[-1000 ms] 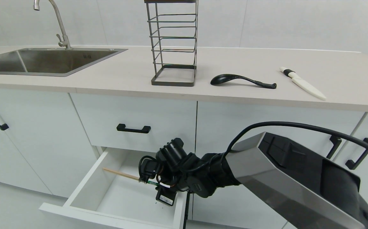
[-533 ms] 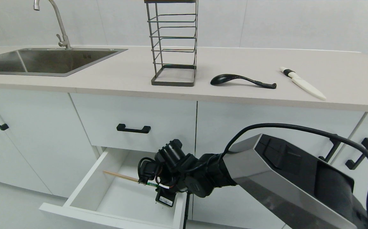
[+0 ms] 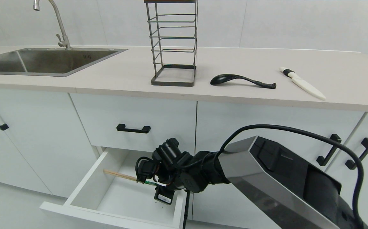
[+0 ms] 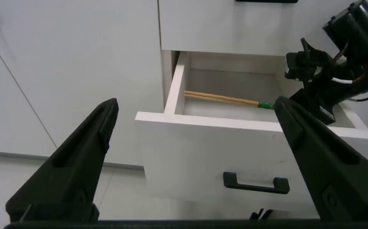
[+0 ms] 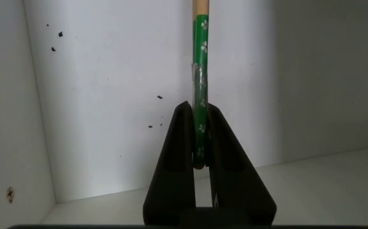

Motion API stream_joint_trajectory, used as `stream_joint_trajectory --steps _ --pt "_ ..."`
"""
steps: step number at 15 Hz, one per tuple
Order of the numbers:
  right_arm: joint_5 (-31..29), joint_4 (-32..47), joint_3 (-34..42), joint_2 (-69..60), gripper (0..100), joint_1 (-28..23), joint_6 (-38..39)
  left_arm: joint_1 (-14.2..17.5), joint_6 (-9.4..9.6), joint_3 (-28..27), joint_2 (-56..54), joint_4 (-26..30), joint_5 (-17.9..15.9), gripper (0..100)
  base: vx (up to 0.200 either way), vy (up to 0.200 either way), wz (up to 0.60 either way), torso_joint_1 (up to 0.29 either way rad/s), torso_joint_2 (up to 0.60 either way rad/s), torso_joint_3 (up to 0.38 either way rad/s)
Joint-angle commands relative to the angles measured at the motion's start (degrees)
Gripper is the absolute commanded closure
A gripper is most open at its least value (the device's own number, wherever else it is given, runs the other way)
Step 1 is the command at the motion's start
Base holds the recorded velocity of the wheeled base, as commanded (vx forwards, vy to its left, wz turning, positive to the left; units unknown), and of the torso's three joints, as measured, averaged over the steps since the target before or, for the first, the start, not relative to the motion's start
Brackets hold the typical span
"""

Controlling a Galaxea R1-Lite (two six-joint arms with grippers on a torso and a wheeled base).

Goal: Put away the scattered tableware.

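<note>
Head view: right gripper [image 3: 145,182] clamped on chopsticks [image 3: 120,175], held inside the open drawer [image 3: 85,178], not yet released. Left gripper [image 4: 193,159]: jaws apart, in front of the drawer. Remaining: spoon [image 3: 242,79] and knife [image 3: 303,83] on the counter [image 3: 107,76] above the drawer.

At lower right, the right arm [image 3: 250,176] is a boxy silver-grey shell with black panels under an arching thick black cable [image 3: 298,128]; a white sticker [image 3: 164,198] marks the black right gripper [image 5: 199,124].
</note>
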Motion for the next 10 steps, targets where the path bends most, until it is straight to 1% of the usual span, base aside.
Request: stream_joint_trajectory --steps 1,2,3,7,10 --pt "0.1 -0.2 -0.2 0.9 100 0.1 -0.2 0.0 -0.01 0.0 0.1 0.1 0.0 0 0.0 0.0 0.0 0.0 0.0 0.0" --pt "0.1 -0.2 -0.4 1.0 100 0.2 -0.2 0.0 -0.01 0.0 0.1 0.0 0.0 0 0.0 0.0 0.0 0.0 0.0 0.0" --pt "0.1 -0.2 -0.5 1.3 0 0.2 -0.2 0.0 -0.01 0.0 0.1 0.1 0.0 0 0.0 0.0 0.0 0.0 0.0 0.0" --pt "0.3 0.1 -0.6 1.2 0 0.2 -0.1 0.0 -0.01 0.0 0.1 0.1 0.0 0 0.0 0.0 0.0 0.0 0.0 0.0" --pt "0.3 0.9 -0.5 -1.6 0 0.9 -0.1 0.0 -0.01 0.0 0.1 0.1 0.0 0 0.0 0.0 0.0 0.0 0.0 0.0"
